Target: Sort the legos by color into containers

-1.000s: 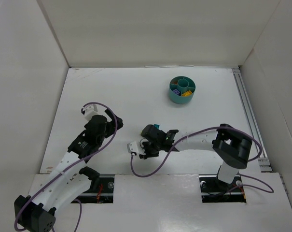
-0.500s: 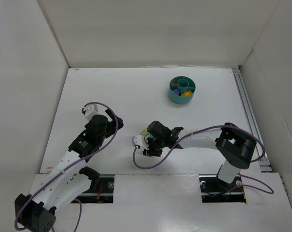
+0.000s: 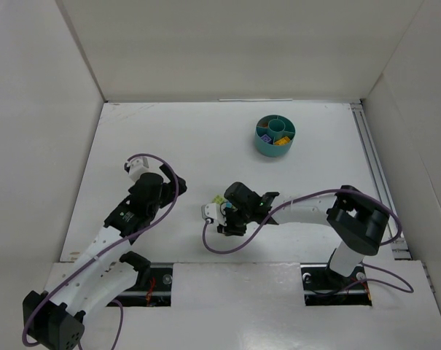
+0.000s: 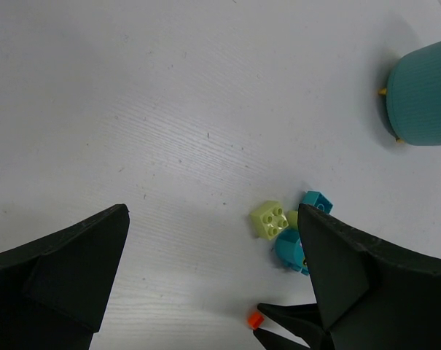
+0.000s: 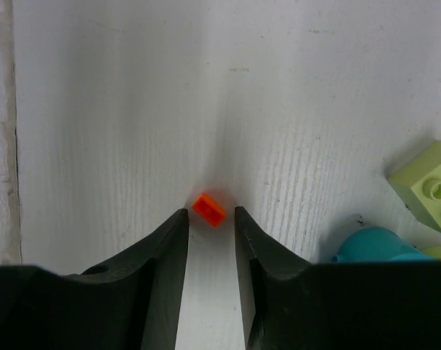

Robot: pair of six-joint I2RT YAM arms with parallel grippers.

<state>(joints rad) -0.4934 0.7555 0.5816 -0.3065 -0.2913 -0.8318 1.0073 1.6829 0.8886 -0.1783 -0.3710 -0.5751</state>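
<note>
Orange-red brick [image 5: 208,208] lies on the worktop [image 5: 118,109] at mid-frame of the right wrist view, at the mouth of the right tool [image 5: 208,219], whose jaws stand narrow and unclamped: the pick-up step, I judge. Next calls for a square close, clear of the light green brick [image 5: 428,186] and teal piece [image 5: 373,244] at lower right. The left tool [image 4: 213,211] hangs wide, empty. The teal tub [image 3: 275,136] sits upper right in the top view, bare worktop between; a seam runs down the wrist view's left edge.
</note>
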